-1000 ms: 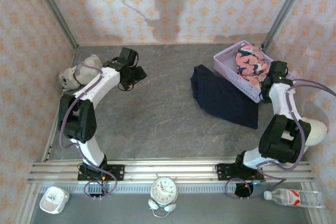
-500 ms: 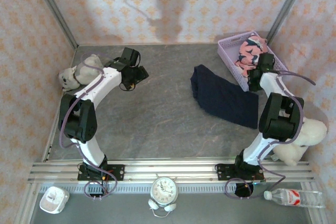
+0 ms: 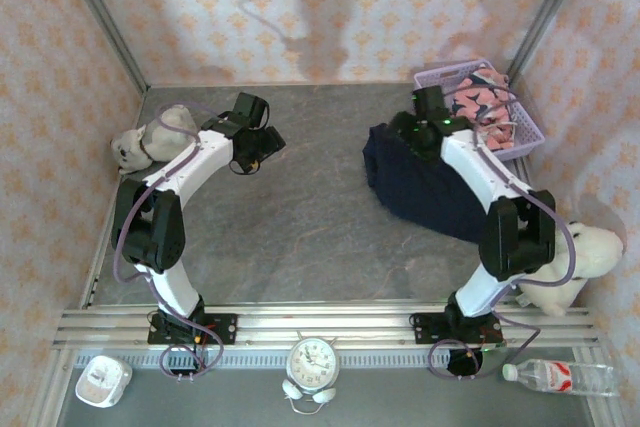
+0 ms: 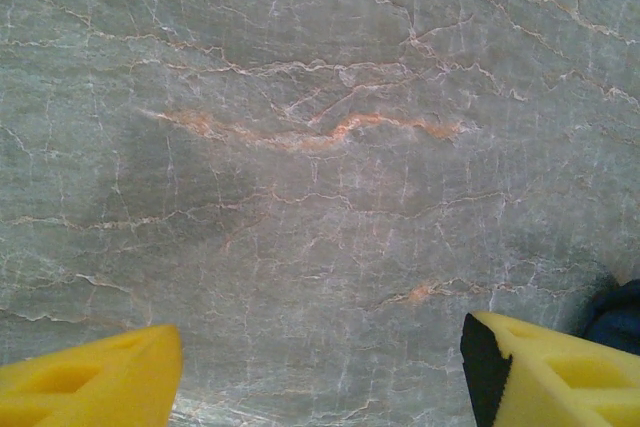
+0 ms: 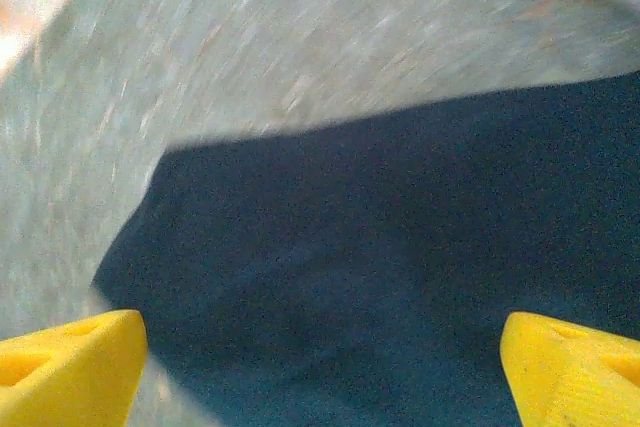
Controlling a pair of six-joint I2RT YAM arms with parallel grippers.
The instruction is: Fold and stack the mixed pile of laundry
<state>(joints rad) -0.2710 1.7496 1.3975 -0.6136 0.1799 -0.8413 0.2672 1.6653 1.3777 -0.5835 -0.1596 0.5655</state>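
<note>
The right gripper [image 3: 408,132] has swung from the lavender basket [image 3: 455,68] to above the navy garment [image 3: 430,197], near its far end. Its jaws are now wide and apparently empty. The navy garment lies right of the table [image 3: 300,227] centre, long axis near-right to far-left. The left gripper [image 3: 265,142] gapes, empty, over bare table. The pink garment [image 3: 478,102] lies in the basket at the far-right corner.

The right gripper [image 5: 320,357] has let go, its jaws now spread wide, and swung off the lavender basket [image 3: 450,68]. The basket has slid back toward the corner, the pink garment [image 3: 480,102] still inside, and now sits just beside the hand. The navy garment [image 3: 430,187] now lies directly beneath the fingers.
</note>
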